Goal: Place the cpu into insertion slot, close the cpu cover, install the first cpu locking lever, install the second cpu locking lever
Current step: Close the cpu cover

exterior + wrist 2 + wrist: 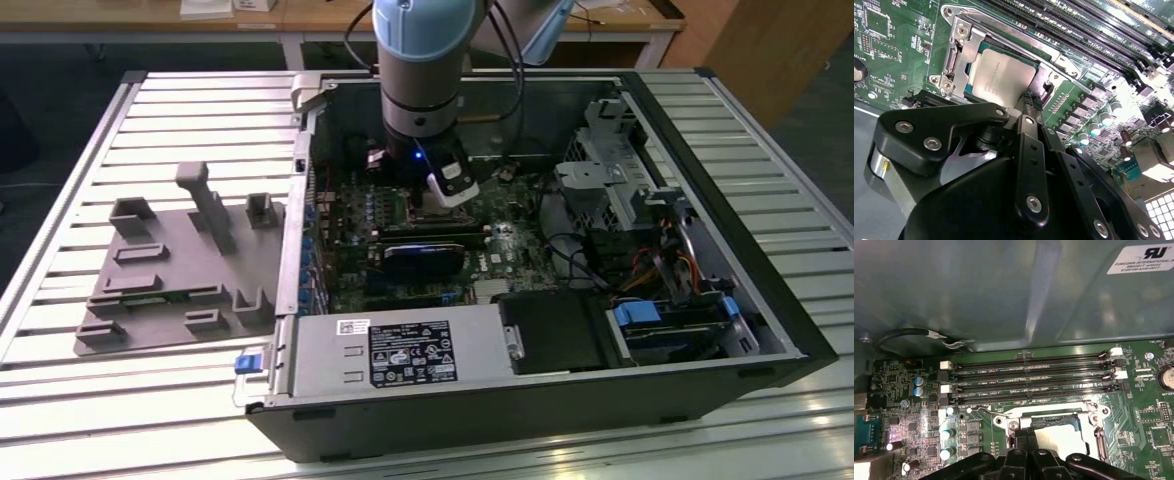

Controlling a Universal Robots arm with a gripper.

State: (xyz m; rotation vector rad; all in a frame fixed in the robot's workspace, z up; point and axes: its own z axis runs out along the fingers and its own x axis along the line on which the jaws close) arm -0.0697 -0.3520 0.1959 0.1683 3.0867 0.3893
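Exterior view: arm reaches down into an open computer case lying on a slatted worktop; grey fixture tray sits beside the case, on the exterior view's left.
Pincer: fingers drawn together with nothing seen between them. In both wrist views the tips sit low over the motherboard, at the edge of the cpu cover.
Cpu: lies flat in the insertion slot, silvery top showing through the cover's window.
Cover: down flat around the chip, a metal frame on all visible sides.
Lever: thin wire lever lies just beside the frame's corner; cannot tell whether it is latched.
Around: long memory slots run just beyond the socket, capacitors to one side, a black cable against the case wall, and a power supply at the case's near end.
In the way: the pincer's own black linkage hides the socket's near side in both wrist views.
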